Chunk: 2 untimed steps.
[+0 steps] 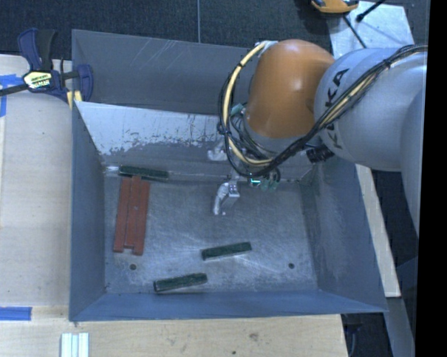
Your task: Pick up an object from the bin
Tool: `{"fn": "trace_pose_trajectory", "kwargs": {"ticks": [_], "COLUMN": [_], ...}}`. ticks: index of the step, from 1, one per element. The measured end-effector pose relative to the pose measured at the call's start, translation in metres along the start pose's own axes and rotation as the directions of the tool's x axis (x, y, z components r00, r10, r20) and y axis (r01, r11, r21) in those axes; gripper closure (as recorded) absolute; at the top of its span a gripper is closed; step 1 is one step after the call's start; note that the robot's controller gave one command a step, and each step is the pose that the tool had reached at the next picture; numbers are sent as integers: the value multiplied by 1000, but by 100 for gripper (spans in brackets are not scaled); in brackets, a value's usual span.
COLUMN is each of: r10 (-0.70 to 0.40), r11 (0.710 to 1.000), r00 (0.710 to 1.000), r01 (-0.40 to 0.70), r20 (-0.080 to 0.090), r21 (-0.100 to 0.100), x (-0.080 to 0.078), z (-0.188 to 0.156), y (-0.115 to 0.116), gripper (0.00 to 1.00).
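Note:
My gripper hangs over the middle of the bin floor, just below the orange wrist cover, with its metal fingertips showing close together and nothing visible between them. Below it lies a dark green flat bar, slightly tilted. A second dark green bar rests near the front wall. Both are apart from the gripper.
Two reddish-brown flat blocks lie side by side along the left of the bin floor. Another dark green bar lies at the back left, just above them. The arm and its cables cover the back right of the bin.

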<state>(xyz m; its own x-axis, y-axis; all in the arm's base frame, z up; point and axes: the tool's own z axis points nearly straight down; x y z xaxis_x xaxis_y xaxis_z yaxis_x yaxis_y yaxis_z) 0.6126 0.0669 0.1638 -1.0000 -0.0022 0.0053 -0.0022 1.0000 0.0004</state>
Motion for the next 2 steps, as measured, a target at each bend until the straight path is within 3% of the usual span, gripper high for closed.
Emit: {"fn": "trace_pose_trajectory", "kwargs": {"ticks": [1, 2], "r10": [1, -139], "r11": [1000, 990], "r00": [1000, 990], "r01": [-1, 139], "r20": [9, 10], "r21": [-1, 1], "x": [-2, 38], "z": [-5, 48], "y": [0, -24], "gripper": [0, 0]}}
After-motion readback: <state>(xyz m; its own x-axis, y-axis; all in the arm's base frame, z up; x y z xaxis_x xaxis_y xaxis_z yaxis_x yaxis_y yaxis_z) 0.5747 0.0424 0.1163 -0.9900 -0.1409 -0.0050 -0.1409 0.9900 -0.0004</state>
